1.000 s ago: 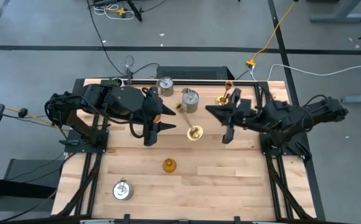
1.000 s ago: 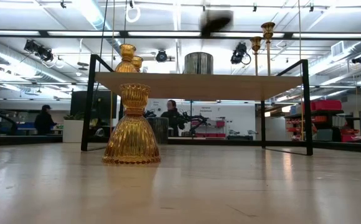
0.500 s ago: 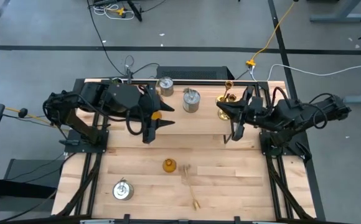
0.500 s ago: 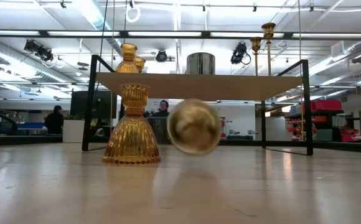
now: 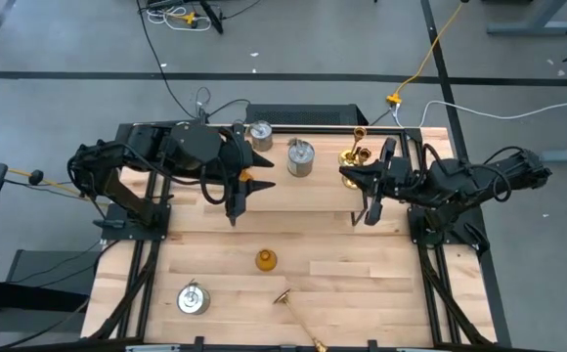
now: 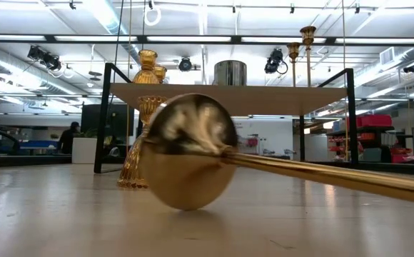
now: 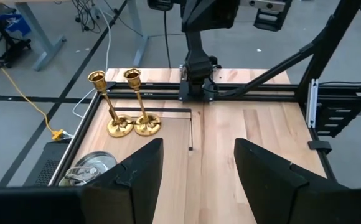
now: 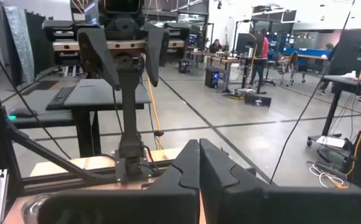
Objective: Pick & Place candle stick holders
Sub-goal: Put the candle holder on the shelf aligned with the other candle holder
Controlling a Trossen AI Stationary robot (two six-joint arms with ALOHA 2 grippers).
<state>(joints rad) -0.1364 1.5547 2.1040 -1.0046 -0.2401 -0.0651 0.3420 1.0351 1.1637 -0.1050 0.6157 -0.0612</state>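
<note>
Brass holder (image 5: 298, 315) lies toppled at table's 6 o'clock edge (tip cut off). Left gripper (image 7: 196, 168) half open, empty; right gripper (image 8: 199, 163) closed, empty.

Both arms are matte black with chunky, angular joint housings, and black cables loop along their links. The left gripper (image 5: 235, 204) ends in two broad, wedge-shaped dark fingers (image 7: 134, 180) with faceted faces. The right gripper (image 5: 362, 207) carries the same dark fingers (image 8: 183, 174), their inner edges notched.
</note>
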